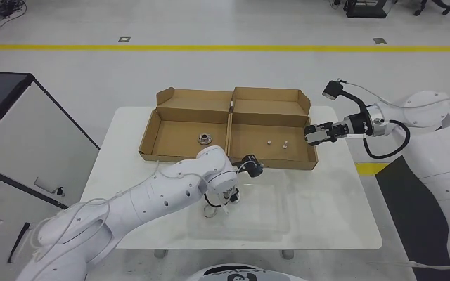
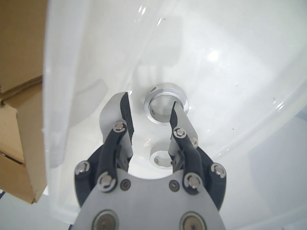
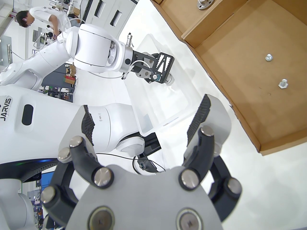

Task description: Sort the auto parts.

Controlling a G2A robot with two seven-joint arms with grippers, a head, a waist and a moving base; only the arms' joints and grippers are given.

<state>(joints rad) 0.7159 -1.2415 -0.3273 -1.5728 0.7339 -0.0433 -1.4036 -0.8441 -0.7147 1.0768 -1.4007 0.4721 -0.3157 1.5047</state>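
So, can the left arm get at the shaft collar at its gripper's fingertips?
Likely yes: the left gripper is open astride the shaft collar, one finger over its bore, nothing in between.

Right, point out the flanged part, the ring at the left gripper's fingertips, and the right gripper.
flanged part (image 3: 206, 5), right wrist view, its flange
ring (image 2: 168, 89), left wrist view, upper rim
right gripper (image 3: 146, 108), right wrist view, midway between fingertips

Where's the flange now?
Top view: the flange sits in the left compartment of the cardboard box, near the divider; the bolts lie in the right compartment.
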